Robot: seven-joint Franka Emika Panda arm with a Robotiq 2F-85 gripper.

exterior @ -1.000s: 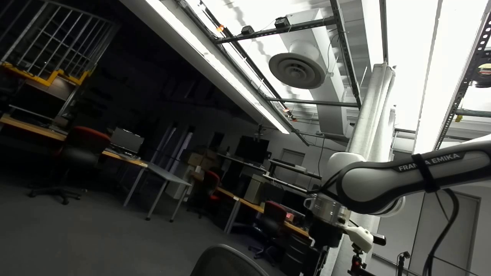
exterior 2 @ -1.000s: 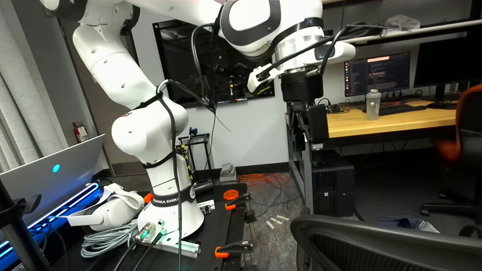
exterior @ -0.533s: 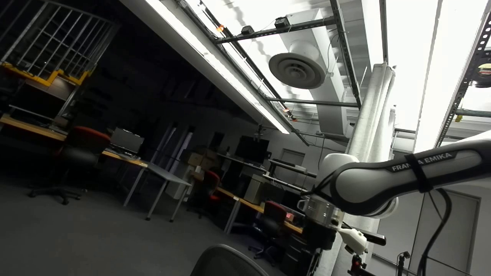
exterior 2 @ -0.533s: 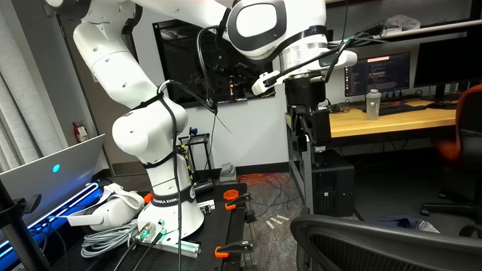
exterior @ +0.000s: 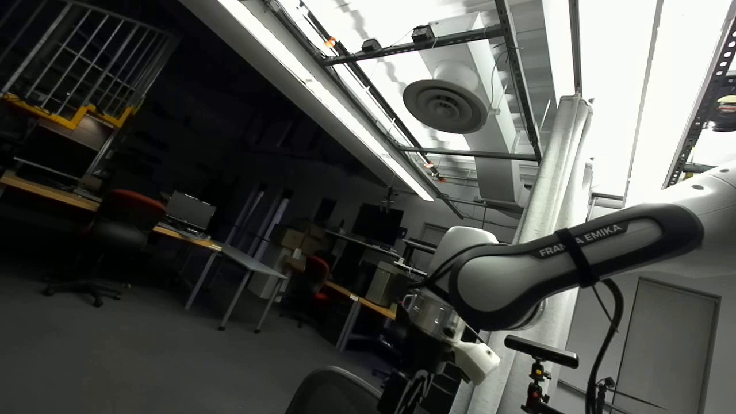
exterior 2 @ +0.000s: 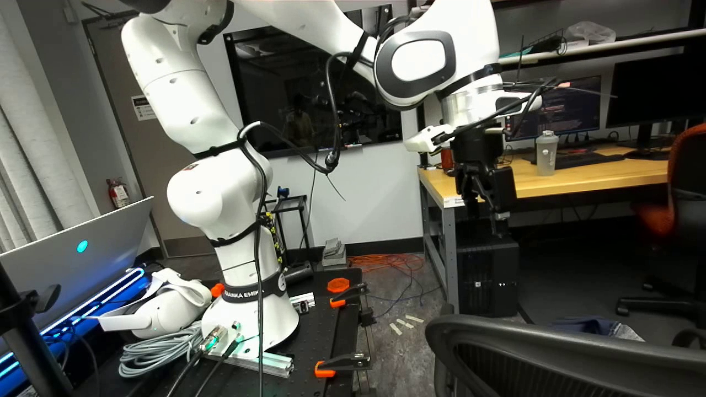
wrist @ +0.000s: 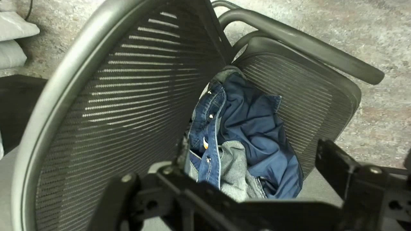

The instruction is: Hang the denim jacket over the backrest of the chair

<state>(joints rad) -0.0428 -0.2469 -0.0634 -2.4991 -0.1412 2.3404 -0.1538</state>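
The denim jacket (wrist: 260,128) lies crumpled on the chair's mesh seat (wrist: 298,86), against the foot of the backrest (wrist: 57,93) in the wrist view. Its blue lining, grey-green inner cloth and buttoned denim edge face up. In an exterior view only a bit of the jacket (exterior 2: 593,326) shows behind the backrest rim (exterior 2: 551,333). The backrest (exterior: 339,388) also shows in an exterior view, where the jacket is out of view. My gripper (wrist: 245,157) is open and empty, with its fingers wide apart above the jacket. The gripper (exterior 2: 486,212) hangs pointing down, well above the chair.
A wooden desk (exterior 2: 584,179) with a shaker bottle (exterior 2: 546,153) and monitors stands behind the gripper. A black computer tower (exterior 2: 488,275) is below it. The chair's armrest (wrist: 308,43) curves beside the seat. The robot's black base table (exterior 2: 314,336) has clamps on its edge.
The arm and gripper have moved right in an exterior view, over the desk's front, and left and down in an exterior view. The gripper has tilted slightly. The jacket and chair have not moved.
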